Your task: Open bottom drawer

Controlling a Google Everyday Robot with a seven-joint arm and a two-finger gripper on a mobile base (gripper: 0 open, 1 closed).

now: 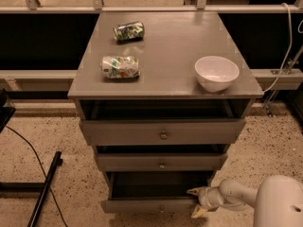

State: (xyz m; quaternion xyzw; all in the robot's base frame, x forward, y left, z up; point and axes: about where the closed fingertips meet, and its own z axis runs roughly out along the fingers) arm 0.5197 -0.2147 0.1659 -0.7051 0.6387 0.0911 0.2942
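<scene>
The grey cabinet [165,74] has three drawers, all pulled out a little. The bottom drawer [151,205] is the lowest, with a slim front and a tiny knob [161,209] at the centre; its dark inside shows above the front. My gripper [198,201] comes in from the lower right on a white arm [236,197]. Its fingers are spread, one above and one below, at the right end of the bottom drawer's front. The middle drawer [161,162] and top drawer [163,132] sit above it.
On the cabinet top lie a white bowl [216,73] at the right and two crushed cans [120,66] [129,31] at the left. A black cable and stand leg [45,188] lie on the speckled floor at the left. A rail runs behind the cabinet.
</scene>
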